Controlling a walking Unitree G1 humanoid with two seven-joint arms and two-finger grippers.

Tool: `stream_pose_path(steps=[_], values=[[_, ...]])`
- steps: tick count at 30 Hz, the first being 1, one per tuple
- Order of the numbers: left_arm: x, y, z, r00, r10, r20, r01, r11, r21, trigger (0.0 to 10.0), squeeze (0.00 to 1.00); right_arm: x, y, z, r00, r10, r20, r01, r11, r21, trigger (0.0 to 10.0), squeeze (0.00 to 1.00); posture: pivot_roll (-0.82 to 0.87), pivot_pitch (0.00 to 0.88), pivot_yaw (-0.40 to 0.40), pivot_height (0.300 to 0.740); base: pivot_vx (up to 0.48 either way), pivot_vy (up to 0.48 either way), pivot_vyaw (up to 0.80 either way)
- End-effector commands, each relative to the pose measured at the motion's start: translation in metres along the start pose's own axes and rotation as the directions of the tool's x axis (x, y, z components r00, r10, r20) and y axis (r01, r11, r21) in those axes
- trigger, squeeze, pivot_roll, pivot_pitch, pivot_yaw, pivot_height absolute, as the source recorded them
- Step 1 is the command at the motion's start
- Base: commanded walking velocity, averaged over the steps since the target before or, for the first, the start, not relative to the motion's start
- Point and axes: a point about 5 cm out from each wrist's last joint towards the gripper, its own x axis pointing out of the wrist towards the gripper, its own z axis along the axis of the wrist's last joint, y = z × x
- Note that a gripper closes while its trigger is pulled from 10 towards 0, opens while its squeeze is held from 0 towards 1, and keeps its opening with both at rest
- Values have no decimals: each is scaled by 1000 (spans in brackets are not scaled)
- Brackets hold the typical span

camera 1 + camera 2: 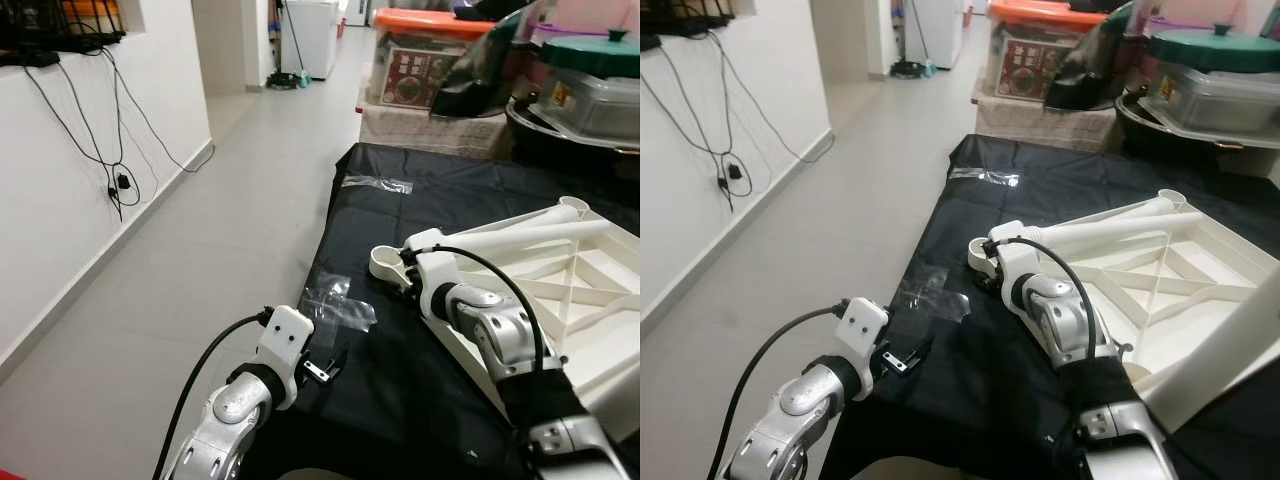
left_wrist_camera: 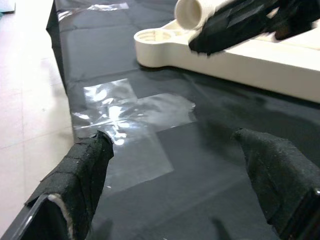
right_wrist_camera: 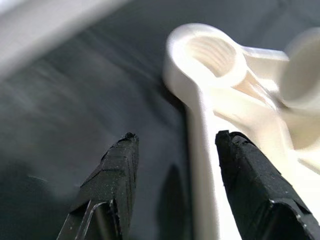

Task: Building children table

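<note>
Black sheeting covers the desk (image 1: 400, 400), with clear tape patches (image 2: 132, 107) near its edge. Left jaws (image 2: 175, 165) hover open just above that tape. Right jaws (image 3: 175, 175) stand open astride the rim of the upturned white children's table (image 1: 570, 300), beside its threaded corner socket (image 3: 212, 52). One table leg (image 1: 510, 236) lies along the underside, pointing at the socket. Farther off, storage boxes (image 1: 430, 60) crowd the desk's end, partly cut off.

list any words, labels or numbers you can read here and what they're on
None can be read.
Red-and-dark printed label on the clear storage box with the orange lid: too small and blurred.
Orange-and-white sticker on the grey container under the green lid: blurred, illegible.
White table top, both grippers: no markings visible.
</note>
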Motion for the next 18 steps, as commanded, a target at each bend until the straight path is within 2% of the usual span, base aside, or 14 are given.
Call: stream_pose_path(steps=[1, 8, 13, 14, 15, 18], values=[[-3, -2, -1, 1000, 0, -18, 0, 1000, -8, 10000, 0, 2, -4, -7, 999, -8, -52, 8, 1000, -4, 10000, 0, 38, 0, -110, 740, 0, 0, 0], [-8, -7, 2, 1000, -7, -19, 7, 1000, -14, 10000, 0, 3, -21, -23, 986, -30, -162, 29, 1000, -10, 10000, 0, 30, 16, -118, 740, 0, 0, 0], [-10, -9, 3, 1000, -8, -25, 7, 1000, -22, 10000, 0, 2, -19, -33, 970, 81, -230, -89, 996, -22, 10000, 0, 22, 29, -121, 740, 0, 0, 0], [-10, -10, 3, 1000, -8, -26, 8, 1000, -23, 10000, 0, 1, -19, -35, 964, 108, -245, -120, 992, -32, 4745, 0, 20, 29, -123, 740, 0, 0, 0], [-11, -10, 3, 1000, -9, -26, 8, 1000, -24, 10000, 0, 0, -19, -35, 958, 134, -255, -149, 988, -40, 0, 0, 20, 29, -123, 740, 0, 0, 0], [-11, -11, 3, 1000, -9, -28, 8, 1000, -27, 10000, 0, -1, -19, -34, 945, 196, -262, -219, 974, -60, 0, 0, 18, 27, -127, 740, 0, 0, 0]])
